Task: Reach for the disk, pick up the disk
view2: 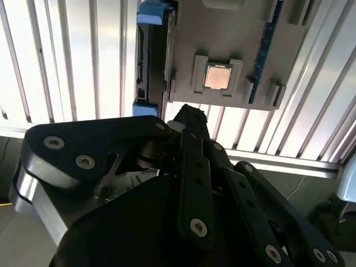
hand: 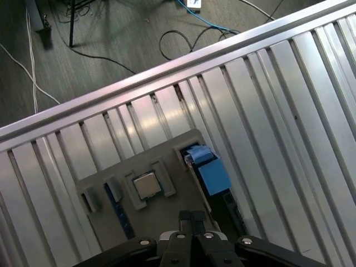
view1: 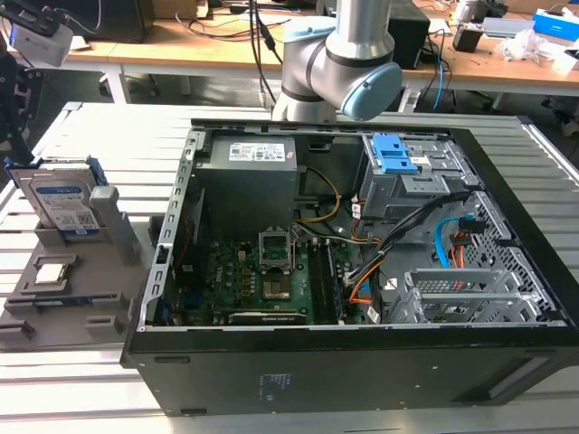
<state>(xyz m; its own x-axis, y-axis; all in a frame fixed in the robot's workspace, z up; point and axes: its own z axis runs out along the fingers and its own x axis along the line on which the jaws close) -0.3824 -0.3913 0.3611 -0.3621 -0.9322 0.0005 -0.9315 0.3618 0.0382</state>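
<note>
Open desktop tower and parts fixture on a slatted bench

A black computer case [view1: 344, 371] lies on its side in the centre of the exterior view, lid off. Inside, a grey power supply [view1: 249, 185] occupies the upper left, a green motherboard [view1: 258, 285] sits below it, and blue drive latches [view1: 395, 154] sit at the upper right. A grey fixture tray [view1: 68, 312] rests on the aluminium slat table [view1: 118, 136] at the exterior view's left, just beside the case. Both wrist views show a square processor chip [view2: 217, 77] [hand: 146, 185] seated in a tray recess.
</note>
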